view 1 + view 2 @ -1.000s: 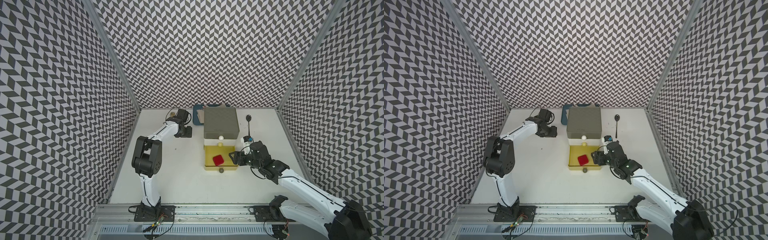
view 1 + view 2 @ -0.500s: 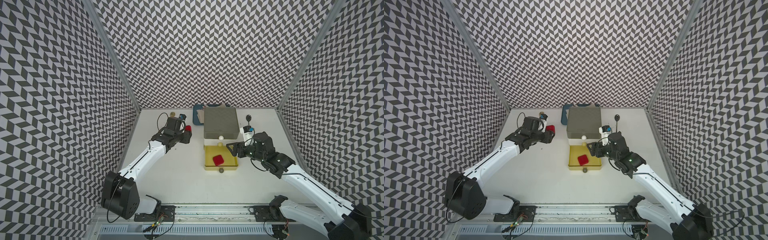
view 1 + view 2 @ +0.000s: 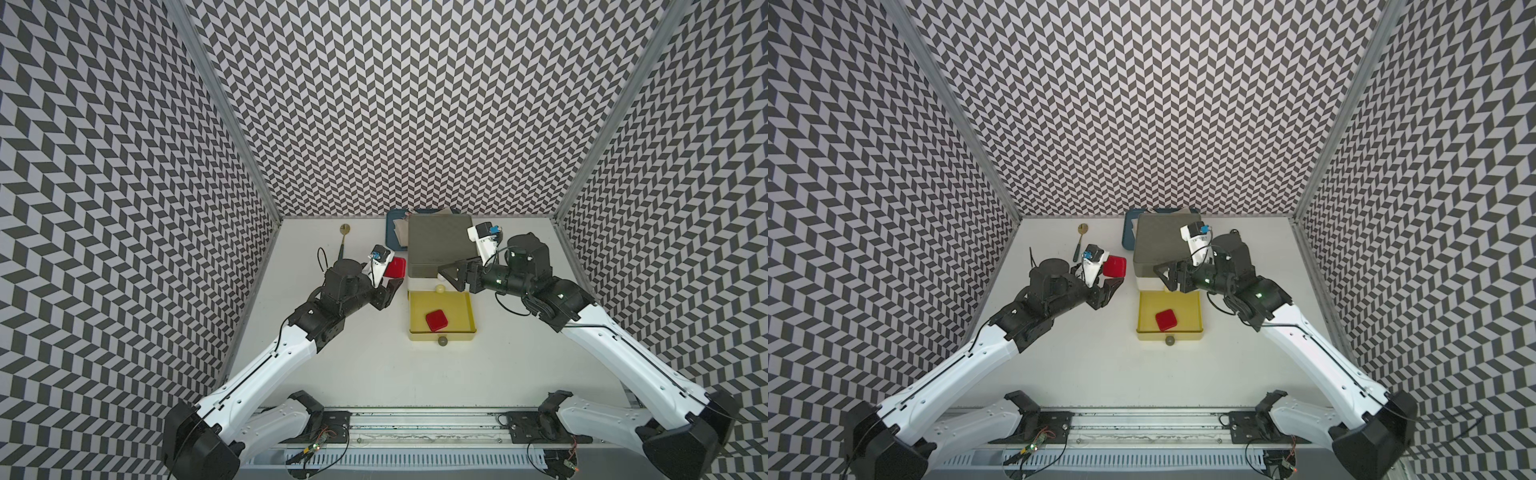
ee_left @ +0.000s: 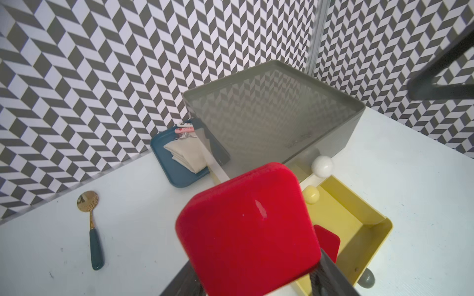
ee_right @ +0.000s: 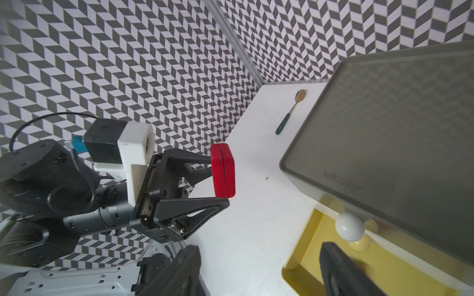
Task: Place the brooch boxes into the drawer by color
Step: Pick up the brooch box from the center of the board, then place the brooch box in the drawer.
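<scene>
White table (image 3: 365,374), chevron walls (image 3: 415,104)
I am watching left claw (image 5: 221,180) gripping red brooch box (image 4: 246,230) at drawer's (image 3: 440,245) nine o'clock; right claw (image 3: 448,276) gaping, empty.

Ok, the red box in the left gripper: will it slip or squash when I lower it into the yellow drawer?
Probably rigid: the held red box keeps its squared shape clamped in the left gripper. Its surface looks matte and velvety, so slipping seems unlikely. Flat-sided, it should settle, not roll, in the yellow drawer.
</scene>
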You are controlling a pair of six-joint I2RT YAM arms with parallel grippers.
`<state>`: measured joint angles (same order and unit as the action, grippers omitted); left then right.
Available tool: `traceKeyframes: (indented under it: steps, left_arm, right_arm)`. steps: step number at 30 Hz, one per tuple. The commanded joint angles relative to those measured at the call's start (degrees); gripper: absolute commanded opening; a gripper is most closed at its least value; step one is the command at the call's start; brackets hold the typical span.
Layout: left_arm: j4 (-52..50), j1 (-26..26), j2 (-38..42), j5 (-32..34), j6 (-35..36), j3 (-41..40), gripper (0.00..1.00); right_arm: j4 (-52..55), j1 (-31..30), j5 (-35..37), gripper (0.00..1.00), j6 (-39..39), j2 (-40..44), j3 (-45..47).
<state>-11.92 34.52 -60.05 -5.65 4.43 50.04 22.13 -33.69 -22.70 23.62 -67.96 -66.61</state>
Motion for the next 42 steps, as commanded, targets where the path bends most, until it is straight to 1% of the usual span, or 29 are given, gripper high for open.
traceKeyframes:
  steps: [1, 3, 5, 9, 15, 17, 19, 22, 25, 27, 28, 30, 31, 32, 36, 39, 42]
  left_arm:
    - [1.4, 3.3, 0.5, 0.8, 2.8, 0.1, 0.41]
    - [0.9, 5.3, 0.3, 2.3, 3.4, 0.1, 0.41]
    - [0.6, 6.7, 0.4, 3.0, 3.6, 0.0, 0.41]
    - [0.5, 9.7, 1.3, 4.9, 3.7, -0.3, 0.41]
    - [-0.6, 11.2, 1.7, 6.0, 3.8, 1.4, 0.41]
    - [-0.6, 11.6, 1.6, 6.2, 3.8, 1.7, 0.41]
    - [-0.7, 11.8, 1.2, 6.4, 4.1, 2.0, 0.41]
    - [-0.8, 12.0, 0.8, 6.7, 4.3, 2.2, 0.42]
    - [-0.7, 12.0, 0.4, 7.2, 4.4, 2.2, 0.44]
    - [-1.0, 12.0, -0.1, 7.7, 4.3, 2.3, 0.5]
    - [-0.9, 12.0, -0.3, 8.1, 4.0, 2.3, 0.59]
    - [-0.8, 12.0, -0.6, 8.9, 3.3, 2.3, 0.8]
    - [-0.6, 12.0, -0.5, 9.2, 2.9, 2.2, 0.98]
    - [-0.4, 12.1, -0.3, 9.9, 2.4, 2.0, 1.0]
    - [0.8, 11.2, 1.0, 11.4, 1.1, 0.9, 1.0]
    - [0.8, 9.0, 1.5, 10.0, -0.2, 0.8, 1.0]
    - [1.0, 5.6, 1.8, 7.6, -1.8, 0.5, 1.0]
  right_arm:
    - [2.0, -3.2, -1.0, 0.74, -0.6, -3.7, -3.3]
    - [2.4, -5.6, 0.4, 0.73, -1.1, -5.6, -4.9]
    - [1.7, -6.6, 0.7, 0.72, -1.0, -6.8, -5.7]
    - [0.4, -6.8, 1.7, 0.7, -0.5, -8.5, -6.4]
    - [0.1, -6.9, 2.3, 0.67, -0.6, -10.4, -7.3]
    - [-0.3, -6.9, 1.8, 0.59, -0.5, -10.6, -7.5]
    - [-0.8, -6.9, 1.3, 0.48, -0.2, -10.4, -7.6]
    - [-1.0, -6.9, 0.5, 0.34, -0.1, -10.0, -7.6]
    - [-0.8, -6.9, -0.5, 0.19, -0.3, -9.8, -7.5]
    - [-1.1, -6.9, -0.8, 0.11, -0.4, -9.3, -6.8]
    - [-1.4, -6.8, -0.5, 0.09, -0.2, -8.9, -6.2]
    - [-2.1, -6.6, 0.4, 0.08, 0.2, -7.6, -4.6]
    - [-2.6, -6.3, 0.9, 0.07, 0.5, -6.7, -3.6]
    - [-2.8, -5.8, 1.8, 0.06, 1.1, -5.6, -2.5]
    - [-2.7, -2.9, 4.3, 0.05, 1.8, -0.9, 2.2]
    - [-1.3, -0.3, 4.9, 0.05, 1.2, 2.2, 6.4]
    - [-0.1, 1.3, 6.1, 0.04, 0.6, 4.7, 11.7]
